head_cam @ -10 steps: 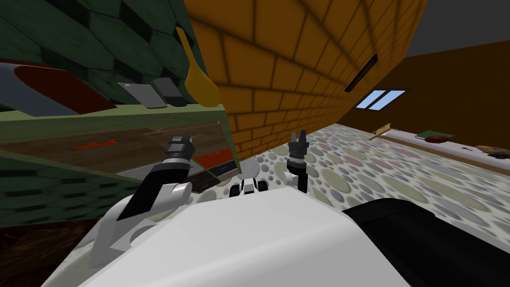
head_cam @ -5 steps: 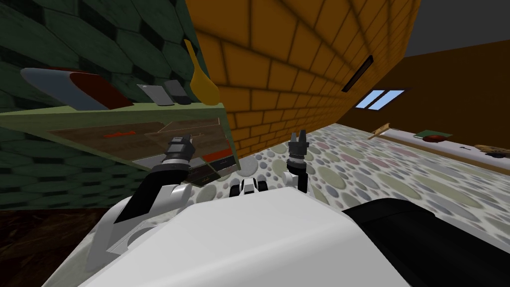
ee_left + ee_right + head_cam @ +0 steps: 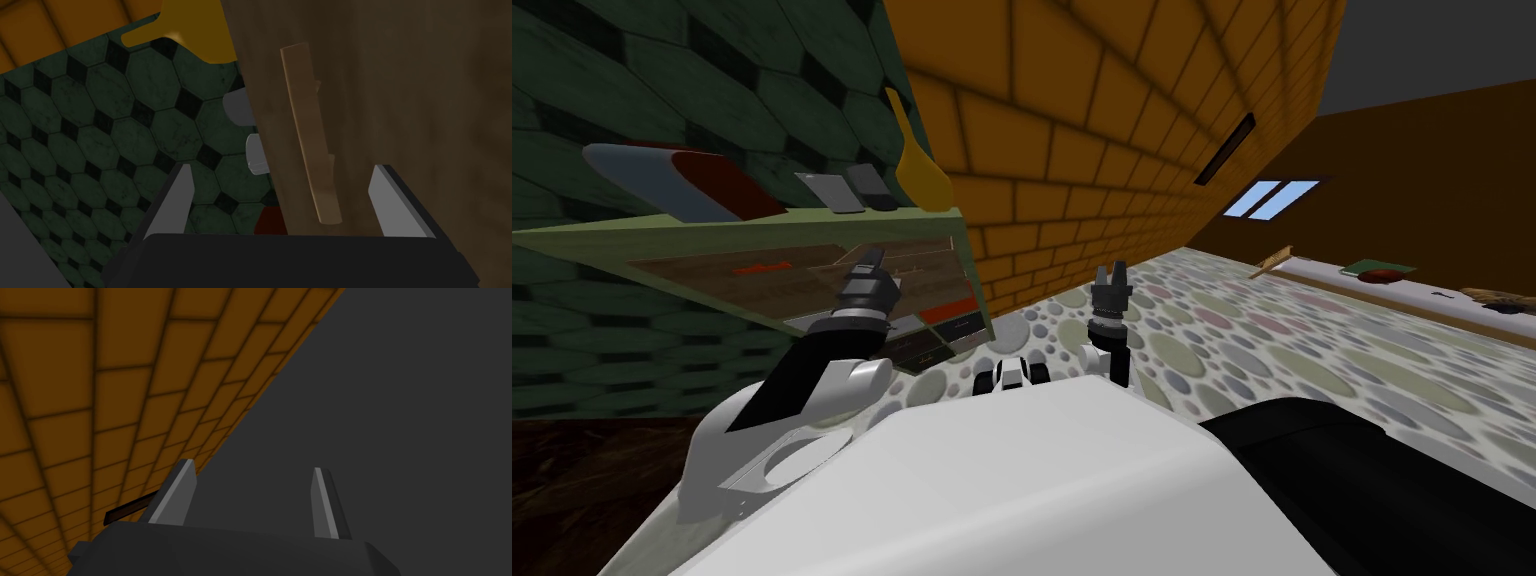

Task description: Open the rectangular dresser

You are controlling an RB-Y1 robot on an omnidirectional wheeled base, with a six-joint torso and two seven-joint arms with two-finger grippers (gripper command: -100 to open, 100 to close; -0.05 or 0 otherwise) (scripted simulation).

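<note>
Green dresser top under yellow vessel

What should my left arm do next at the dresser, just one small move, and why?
Probably ease the left gripper a little forward and shut its fingers on the wooden bar handle. That handle stands off the brown front of the dresser and lies between the open fingers, not yet gripped.

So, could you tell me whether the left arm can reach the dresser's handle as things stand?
Probably yes: the left gripper is open, and the wooden handle on the dresser front lines up between its fingers with nothing in the way.
</note>
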